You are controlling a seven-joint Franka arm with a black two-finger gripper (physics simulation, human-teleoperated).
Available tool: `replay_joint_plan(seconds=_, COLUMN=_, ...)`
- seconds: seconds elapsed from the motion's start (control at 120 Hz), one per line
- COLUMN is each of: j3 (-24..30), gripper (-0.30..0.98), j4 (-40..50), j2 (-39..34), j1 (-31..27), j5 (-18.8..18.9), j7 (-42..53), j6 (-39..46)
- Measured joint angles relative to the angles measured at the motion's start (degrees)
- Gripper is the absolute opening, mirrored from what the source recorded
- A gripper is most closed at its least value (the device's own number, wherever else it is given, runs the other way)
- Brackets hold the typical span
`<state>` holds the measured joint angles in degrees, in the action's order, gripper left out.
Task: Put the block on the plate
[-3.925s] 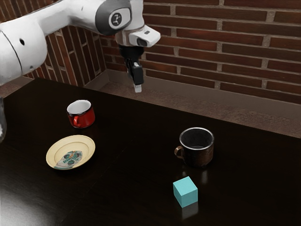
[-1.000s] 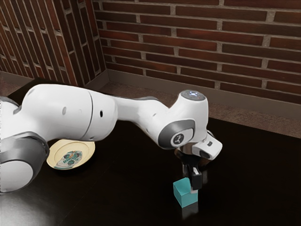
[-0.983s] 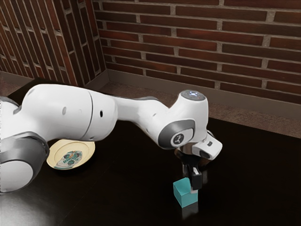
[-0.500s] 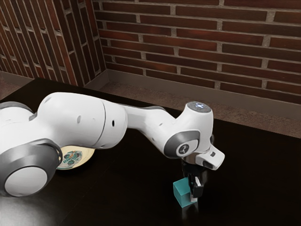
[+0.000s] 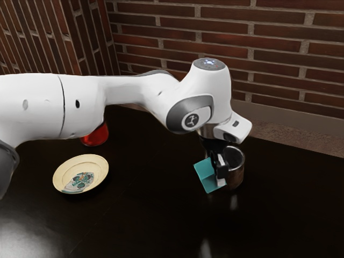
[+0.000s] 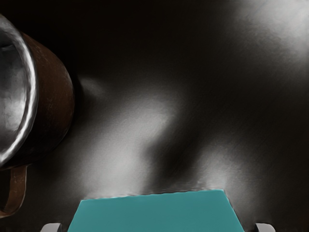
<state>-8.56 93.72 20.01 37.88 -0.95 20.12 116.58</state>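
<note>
No wording or numbers can be read. Pale emblem (image 5: pixel 191 121) seen on arm (image 5: pixel 129 88) joint's round cap (image 5: pixel 185 126), 2 o'clock of exterior view's centre; lit marks (image 5: pixel 208 62) on upper cap (image 5: pixel 218 66), 1 o'clock, illegible.

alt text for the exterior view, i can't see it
The end effector of a white arm holds a teal block above a dark table, near a brown mug. Toward the exterior view's left are a patterned plate and, partly hidden by the arm, a red mug; brick walls stand behind.
</note>
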Motion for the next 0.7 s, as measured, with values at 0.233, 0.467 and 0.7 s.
replay_joint_plan(seconds=0.233, j3=-7.84, gripper=0.39, j4=-0.08, j2=-3.25, j1=-0.98, j5=0.64, j7=0.72, j6=-4.21)
replay_joint_plan(seconds=0.467, j3=-13.00, gripper=0.39, j4=-0.08, j2=-3.18, j1=-7.64, j5=-0.62, j7=4.08, j6=-7.22)
replay_joint_plan(seconds=0.7, j3=-12.64, gripper=0.39, j4=-0.08, j2=-2.48, j1=-18.94, j5=-2.03, j7=8.87, j6=-8.85)
